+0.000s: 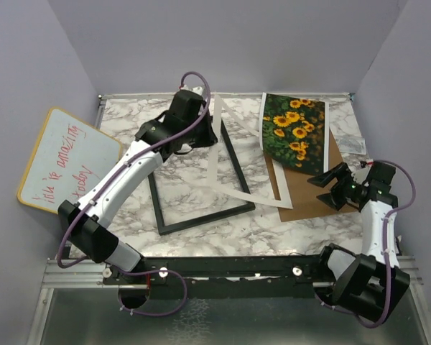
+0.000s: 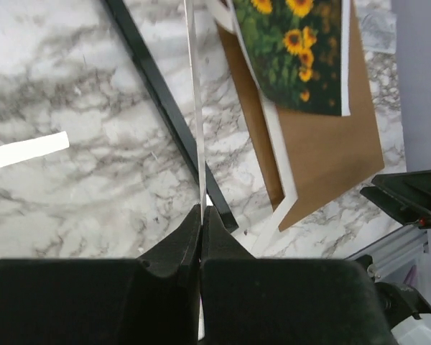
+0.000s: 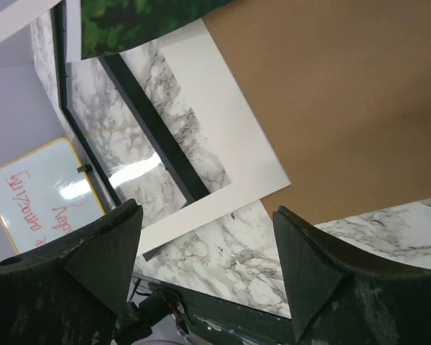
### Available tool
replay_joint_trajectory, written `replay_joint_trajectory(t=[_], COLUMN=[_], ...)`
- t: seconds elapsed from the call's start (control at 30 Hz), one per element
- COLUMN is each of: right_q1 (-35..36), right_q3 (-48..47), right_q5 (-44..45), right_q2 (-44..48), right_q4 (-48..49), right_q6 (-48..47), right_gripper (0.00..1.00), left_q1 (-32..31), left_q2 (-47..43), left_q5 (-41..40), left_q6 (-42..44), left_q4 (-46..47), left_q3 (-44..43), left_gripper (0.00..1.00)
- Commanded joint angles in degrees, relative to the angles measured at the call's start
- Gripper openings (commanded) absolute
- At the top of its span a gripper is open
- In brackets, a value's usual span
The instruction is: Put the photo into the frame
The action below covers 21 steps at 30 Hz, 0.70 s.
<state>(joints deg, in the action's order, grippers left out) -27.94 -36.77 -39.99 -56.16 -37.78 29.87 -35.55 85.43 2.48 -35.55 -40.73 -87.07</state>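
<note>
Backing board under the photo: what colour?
Plain brown backing board, clearest in the right wrist view.

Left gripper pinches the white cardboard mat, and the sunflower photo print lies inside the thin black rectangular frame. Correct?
No. The sunflower photo lies outside the black frame, partly on the brown backing board to its right, as the top external view shows. The left gripper does pinch the white mat.

The top view looks down from above and behind the arms, taking in the whole bench (image 1: 223,233). The left wrist view looks down past its hand (image 2: 201,210), close, toward the right side. The right wrist view sits low over the brown board (image 3: 345,108), facing left. All three share the frame (image 1: 205,219), white mat (image 1: 255,194) and board.
</note>
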Motion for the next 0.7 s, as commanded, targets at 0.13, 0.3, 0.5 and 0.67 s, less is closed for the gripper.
replay_joint_trajectory(t=[0.13,0.3,0.5,0.67], right_q1=[5.1,6.7,12.2,24.0], right_q3=[-3.9,-5.5,-10.8,-22.1], right_q5=[-4.2,-5.5,-3.2,-0.3], right_q2=[4.6,6.8,3.3,-9.4], right_q4=[9.9,16.9,26.4,32.8], right_q6=[2.2,5.4,6.4,2.5], right_gripper=[0.8,0.82,0.83,0.83], left_q1=[4.6,5.8,5.8,5.8], left_q2=[-1.3,-1.2,-1.9,-2.4], left_q5=[-2.8,-5.5,-3.6,-2.6], left_q6=[17.1,22.4,27.1,31.6], left_q4=[-8.0,-9.4,-8.5,-6.2], left_q3=[-17.4,-22.9,-25.4,-26.1], left_gripper=[0.0,0.0,0.0,0.0])
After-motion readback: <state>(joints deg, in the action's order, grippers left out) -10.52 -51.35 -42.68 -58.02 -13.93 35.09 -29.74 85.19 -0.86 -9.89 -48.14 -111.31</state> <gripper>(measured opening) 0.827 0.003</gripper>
